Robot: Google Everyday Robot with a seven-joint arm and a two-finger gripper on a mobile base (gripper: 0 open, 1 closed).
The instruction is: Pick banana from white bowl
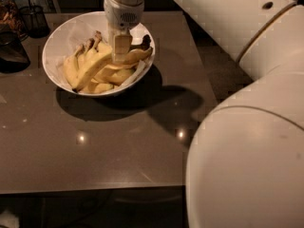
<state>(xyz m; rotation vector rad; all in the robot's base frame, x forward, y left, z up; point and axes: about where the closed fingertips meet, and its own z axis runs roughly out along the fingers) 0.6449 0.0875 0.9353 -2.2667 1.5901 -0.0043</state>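
Note:
The white bowl [53,44] stands at the back left of the dark table and holds several yellow bananas. The banana [135,56], long with a dark-brown stem tip near the bowl's right rim, lies across the top of the pile. My gripper [120,50] reaches straight down into the bowl and is shut on the middle of this banana. One pale finger [121,45] shows in front of the banana; the other is hidden behind it. The shorter bananas [85,70] lie to the left, under and beside it.
A dark wire-mesh cup [34,19] and a dark object [12,51] stand left of the bowl at the table's back left. My large white arm [247,141] fills the right side of the view. The table's front edge [95,189] runs along the bottom.

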